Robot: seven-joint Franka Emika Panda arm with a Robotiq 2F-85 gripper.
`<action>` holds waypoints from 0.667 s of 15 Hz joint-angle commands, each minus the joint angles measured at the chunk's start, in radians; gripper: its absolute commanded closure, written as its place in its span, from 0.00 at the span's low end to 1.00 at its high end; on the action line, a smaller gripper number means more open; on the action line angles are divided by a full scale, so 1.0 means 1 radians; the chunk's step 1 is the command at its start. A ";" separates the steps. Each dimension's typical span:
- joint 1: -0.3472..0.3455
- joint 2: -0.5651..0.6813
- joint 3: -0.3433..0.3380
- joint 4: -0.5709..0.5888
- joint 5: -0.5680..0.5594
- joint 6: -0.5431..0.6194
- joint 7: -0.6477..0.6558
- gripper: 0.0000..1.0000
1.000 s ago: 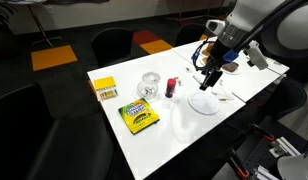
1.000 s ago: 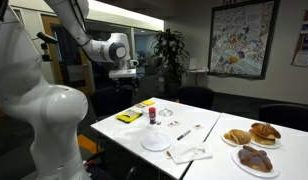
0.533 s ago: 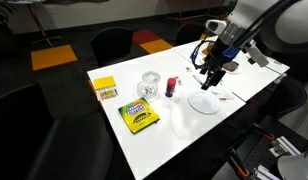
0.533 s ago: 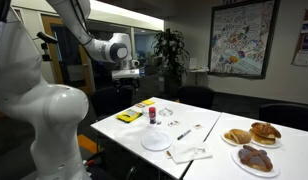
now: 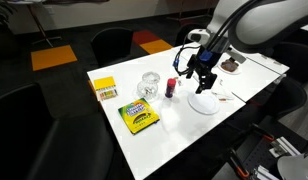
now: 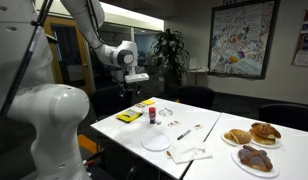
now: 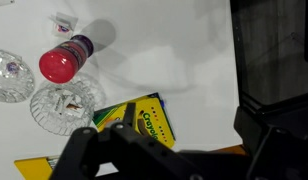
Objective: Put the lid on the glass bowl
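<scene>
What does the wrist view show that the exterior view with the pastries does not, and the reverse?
Wrist view only: a top-down look at two clear glass pieces lying side by side, not stacked (I cannot tell bowl from lid), and the print on the crayon box. Exterior view only: the white plate, the pastries, the wall poster and the arm. Both: the red-capped bottle, the crayon box, the white table and the gripper, which the wrist view shows open and empty.
</scene>
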 commanded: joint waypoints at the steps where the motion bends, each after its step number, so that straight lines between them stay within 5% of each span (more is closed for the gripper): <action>1: -0.057 0.163 0.071 0.184 -0.053 -0.097 -0.121 0.00; 8: -0.149 0.371 0.128 0.454 -0.291 -0.319 -0.264 0.00; 9: -0.146 0.300 0.145 0.367 -0.264 -0.260 -0.202 0.00; 10: -0.156 0.326 0.145 0.396 -0.279 -0.278 -0.220 0.00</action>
